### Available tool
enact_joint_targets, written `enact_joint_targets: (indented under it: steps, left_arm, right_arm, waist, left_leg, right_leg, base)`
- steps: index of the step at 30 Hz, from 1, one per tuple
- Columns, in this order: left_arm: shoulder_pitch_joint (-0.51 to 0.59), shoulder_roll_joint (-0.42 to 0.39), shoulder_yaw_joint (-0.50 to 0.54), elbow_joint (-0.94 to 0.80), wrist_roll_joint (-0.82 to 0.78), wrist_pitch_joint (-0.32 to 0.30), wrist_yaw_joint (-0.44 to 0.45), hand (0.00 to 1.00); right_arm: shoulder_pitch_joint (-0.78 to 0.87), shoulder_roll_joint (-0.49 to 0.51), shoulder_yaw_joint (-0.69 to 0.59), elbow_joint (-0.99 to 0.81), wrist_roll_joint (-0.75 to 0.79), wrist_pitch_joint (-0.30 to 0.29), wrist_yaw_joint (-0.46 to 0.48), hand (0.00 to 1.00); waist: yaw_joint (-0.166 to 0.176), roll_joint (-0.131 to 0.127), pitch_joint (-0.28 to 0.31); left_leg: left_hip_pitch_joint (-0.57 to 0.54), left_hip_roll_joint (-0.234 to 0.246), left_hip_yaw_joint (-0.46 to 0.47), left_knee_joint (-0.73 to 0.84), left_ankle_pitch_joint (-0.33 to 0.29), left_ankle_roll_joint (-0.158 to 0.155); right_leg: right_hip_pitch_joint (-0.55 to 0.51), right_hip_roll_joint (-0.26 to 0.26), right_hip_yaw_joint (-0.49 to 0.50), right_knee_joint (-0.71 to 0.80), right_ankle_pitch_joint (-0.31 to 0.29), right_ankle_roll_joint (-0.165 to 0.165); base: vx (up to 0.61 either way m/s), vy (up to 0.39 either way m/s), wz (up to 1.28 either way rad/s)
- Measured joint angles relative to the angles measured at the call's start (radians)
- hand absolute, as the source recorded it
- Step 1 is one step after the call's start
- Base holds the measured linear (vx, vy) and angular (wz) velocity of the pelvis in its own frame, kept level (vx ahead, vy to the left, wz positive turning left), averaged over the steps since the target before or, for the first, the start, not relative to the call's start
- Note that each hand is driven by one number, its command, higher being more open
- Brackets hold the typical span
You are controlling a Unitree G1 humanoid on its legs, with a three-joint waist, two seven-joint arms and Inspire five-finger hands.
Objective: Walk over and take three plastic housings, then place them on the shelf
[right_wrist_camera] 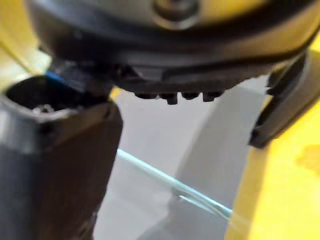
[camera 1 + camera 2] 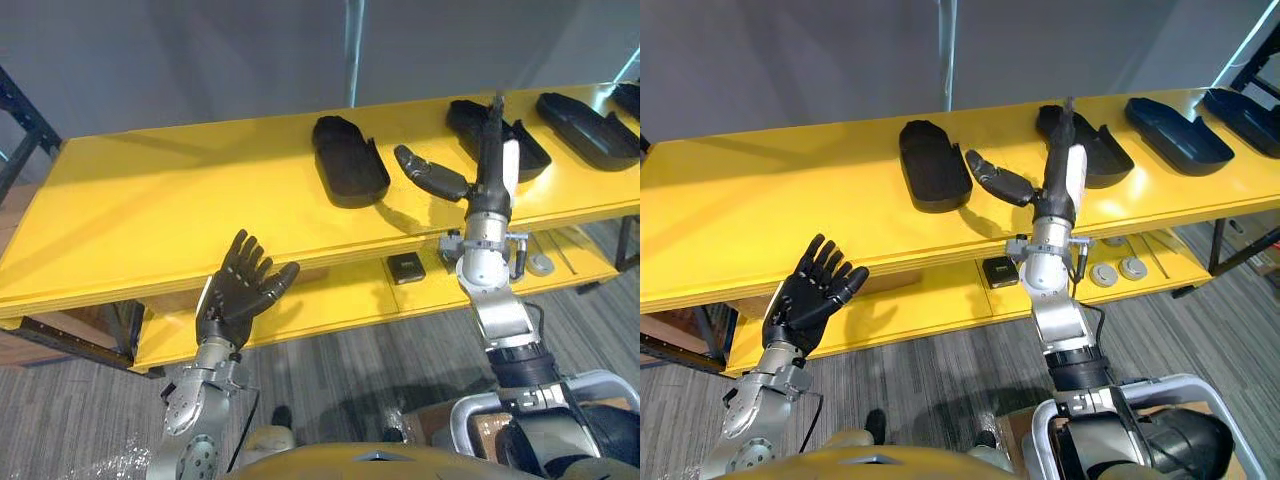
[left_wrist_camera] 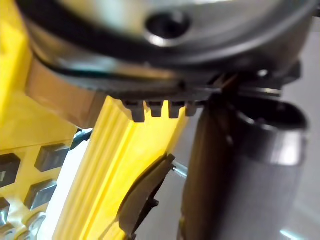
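Where the right robot hand (image 2: 488, 175) hovers over the shelf (image 2: 150, 210), housings (image 2: 350, 160) flank it.

Left hand (image 2: 240, 290) raised, fingers spread wide, palm open; right hand (image 2: 488, 165) stretched forward edge-on, fingers straight.

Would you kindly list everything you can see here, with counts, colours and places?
plastic housings: four, black, in a row on the top board, centre to right
shelf: one, yellow, two boards, across the view
small square item: one, black, lower board
round discs: at least two, grey, lower board, right part
floor: grey, below the shelf
left robot hand: one, dark, open, in front of the shelf's front edge
right robot hand: one, dark, fingers straight, over the top board by the second housing from the left
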Motion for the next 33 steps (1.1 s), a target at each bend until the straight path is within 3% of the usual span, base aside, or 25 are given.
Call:
enact_joint_targets:
  steps: [4,16,27,33]
  left_arm:
    - [-0.007,-0.007,-0.013,-0.002,0.0,0.005,0.0,1.0]
    - [-0.026,-0.012,-0.012,0.0,0.019,0.032,0.011,1.0]
    - [-0.016,-0.012,-0.01,-0.001,0.018,0.032,0.003,1.0]
    - [-0.014,-0.012,-0.003,-0.001,0.018,0.032,0.0,1.0]
  right_arm:
    - [0.009,0.001,0.007,-0.001,0.11,0.013,0.076,1.0]
    - [0.042,0.039,0.111,0.004,0.188,0.028,0.29,1.0]
    - [0.043,0.041,0.151,0.091,0.187,0.047,0.329,1.0]
    - [0.043,0.049,0.151,0.106,0.187,0.046,0.341,1.0]
  waist:
    - [-0.005,0.0,0.0]
    - [-0.001,-0.006,-0.002]
    - [0.001,-0.006,-0.002]
    - [0.0,-0.019,-0.01]
  left_leg:
    - [0.0,0.002,0.007,0.001,-0.001,-0.001]
    - [0.002,0.0,0.017,-0.001,-0.002,0.001]
    - [0.007,0.0,0.012,-0.007,0.006,0.004]
    - [0.007,-0.001,0.011,-0.011,0.008,0.005]
  right_leg:
    - [-0.003,0.002,0.008,0.0,0.002,0.001]
    - [-0.008,-0.003,0.02,0.016,0.002,0.001]
    - [-0.011,-0.003,0.013,0.022,0.0,-0.001]
    - [-0.012,-0.003,0.012,0.019,0.0,-0.001]
  base:
    - [0.0,-0.005,-0.06]
    - [-0.02,0.0,-0.02]
    - [-0.03,-0.005,0.01]
    - [0.0,0.0,0.0]
